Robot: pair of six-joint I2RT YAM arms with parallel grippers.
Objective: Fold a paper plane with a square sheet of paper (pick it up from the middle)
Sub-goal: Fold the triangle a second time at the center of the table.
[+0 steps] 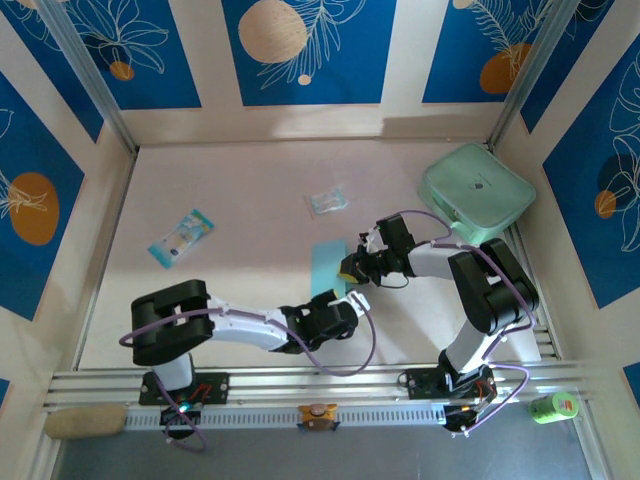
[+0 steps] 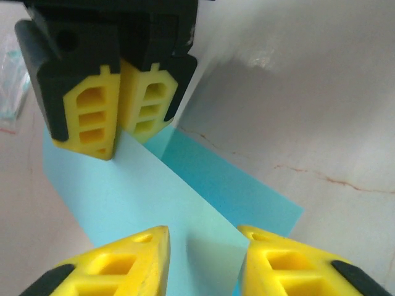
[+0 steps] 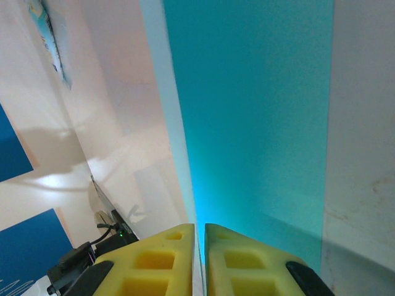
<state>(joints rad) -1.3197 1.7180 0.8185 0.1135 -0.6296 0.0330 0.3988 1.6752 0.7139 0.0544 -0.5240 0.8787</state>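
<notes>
The square sheet of paper (image 1: 326,268) is light blue and lies folded into a narrow strip at the middle of the table. One layer (image 2: 142,197) is lifted off the darker layer (image 2: 241,191) below. My right gripper (image 1: 351,269) is shut on the right edge of that raised layer; in its wrist view the thin paper edge runs between the closed yellow fingers (image 3: 199,229). My left gripper (image 2: 203,237) stands open at the near end, its fingers either side of the raised layer. The right gripper (image 2: 123,140) faces it across the sheet. The paper plane is still being folded.
A mint-green case (image 1: 477,190) sits at the back right. A clear crumpled wrapper (image 1: 327,201) lies beyond the sheet, and a blue-and-white packet (image 1: 182,237) lies at the left. Walls close in three sides of the table. A rail runs along the near edge (image 1: 320,385).
</notes>
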